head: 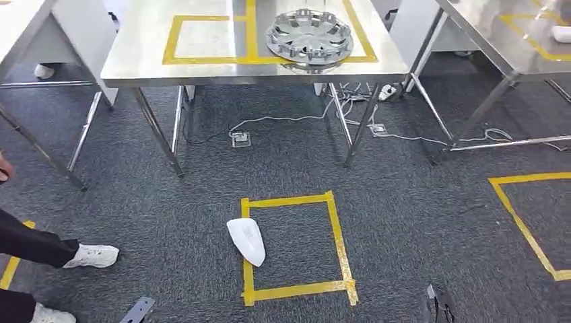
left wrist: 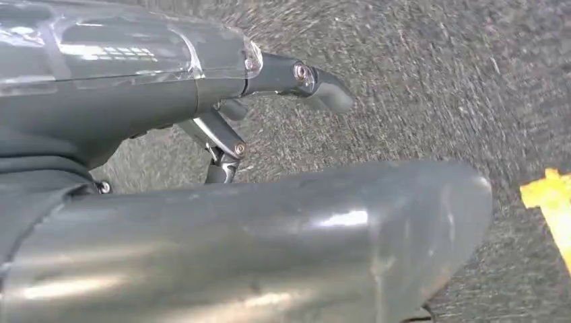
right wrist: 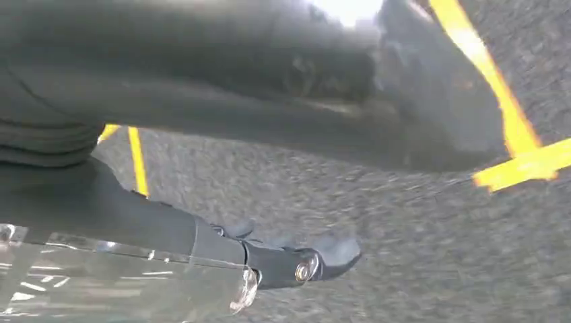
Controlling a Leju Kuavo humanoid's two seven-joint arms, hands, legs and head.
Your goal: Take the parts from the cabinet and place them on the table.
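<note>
Left hand: left hand [left wrist: 269,114] hangs over the carpet, fingers apart and holding nothing.
Right hand: right hand [right wrist: 289,259] likewise hangs above the carpet with its fingers loose and nothing in them.
Floor part: a white moulded shell [head: 246,241] lies on the carpet [head: 404,222], across the left edge of a yellow tape square [head: 296,245].
Desk part: a silver wheel cover [head: 310,35] rests on the steel desk [head: 135,64], on the yellow marking there, well apart from both hands.
How they would handle: the wheel cover looks light, stiff and thin-rimmed, likely slippery on its glossy face; I judge a hold at the rim or through a spoke opening to be safest. The white shell seems light and smooth, best taken across its narrow width.
Views: the head view gives the desk, both parts and a person's shoes [head: 94,256] at the left; the wrist views give the fingers, blurred, against carpet and tape.
Cabinet: cannot be placed from these pictures.
</note>
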